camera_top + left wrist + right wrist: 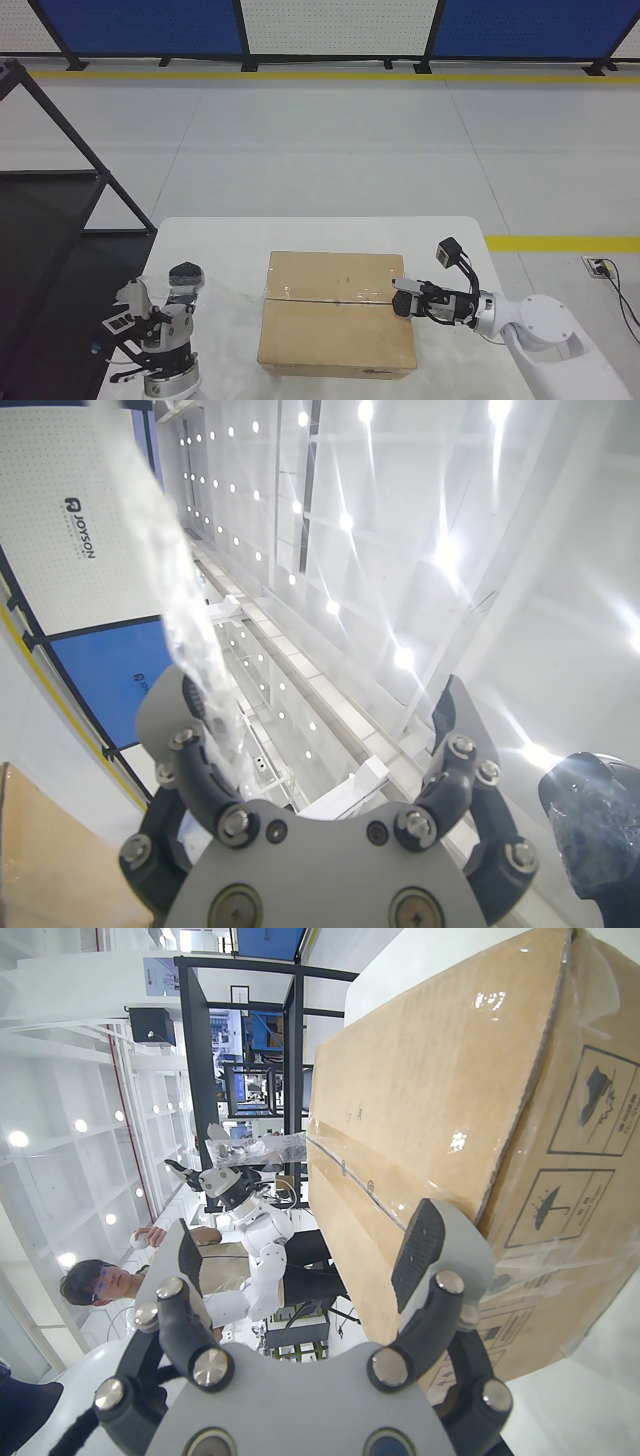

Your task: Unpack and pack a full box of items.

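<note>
White table stands on a pale grey floor, with blue and white wall panels far behind it and a black metal rack at one side. On the middle of the table sits the cardboard box, with both top flaps closed and a strip of clear tape running along the seam between them. The right gripper is at the box's edge on its own side, just where the seam ends. Its fingers are spread apart and hold nothing, and one ribbed pad lies close to the top of the box, though I cannot tell whether it touches. The left gripper is near the table's corner, well apart from the box, and points up to the ceiling. Its fingers are also wide apart, and a crumpled piece of clear plastic clings to one finger and stretches away from it.
</note>
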Controlling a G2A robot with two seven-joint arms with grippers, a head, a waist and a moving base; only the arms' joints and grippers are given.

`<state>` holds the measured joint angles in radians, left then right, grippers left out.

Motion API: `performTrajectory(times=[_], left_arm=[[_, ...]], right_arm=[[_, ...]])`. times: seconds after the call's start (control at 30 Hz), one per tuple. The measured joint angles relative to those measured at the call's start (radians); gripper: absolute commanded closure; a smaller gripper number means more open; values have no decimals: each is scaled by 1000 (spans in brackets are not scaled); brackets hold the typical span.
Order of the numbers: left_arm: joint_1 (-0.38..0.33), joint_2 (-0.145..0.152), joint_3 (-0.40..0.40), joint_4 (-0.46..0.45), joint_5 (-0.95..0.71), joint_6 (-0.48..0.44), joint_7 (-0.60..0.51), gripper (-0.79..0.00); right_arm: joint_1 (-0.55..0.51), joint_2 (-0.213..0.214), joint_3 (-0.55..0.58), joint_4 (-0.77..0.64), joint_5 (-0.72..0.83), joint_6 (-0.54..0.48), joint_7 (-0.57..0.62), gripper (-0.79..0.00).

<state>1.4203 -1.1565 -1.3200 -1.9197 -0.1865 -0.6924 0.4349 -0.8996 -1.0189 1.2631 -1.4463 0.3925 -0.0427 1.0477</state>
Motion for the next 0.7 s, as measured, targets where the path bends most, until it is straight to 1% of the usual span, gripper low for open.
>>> performTrajectory(times=[0.23, 0.5, 0.7], left_arm=[[6, -15, -2, -25, 26, 5, -10, -785], [-37, -33, 23, 1, 26, 48, -51, -785], [-59, -46, 45, 17, 25, 60, -80, -785]], right_arm=[[0, 0, 0, 0, 0, 0, 0, -785], [0, 0, 0, 0, 0, 0, 0, -785], [0, 0, 0, 0, 0, 0, 0, -785]])
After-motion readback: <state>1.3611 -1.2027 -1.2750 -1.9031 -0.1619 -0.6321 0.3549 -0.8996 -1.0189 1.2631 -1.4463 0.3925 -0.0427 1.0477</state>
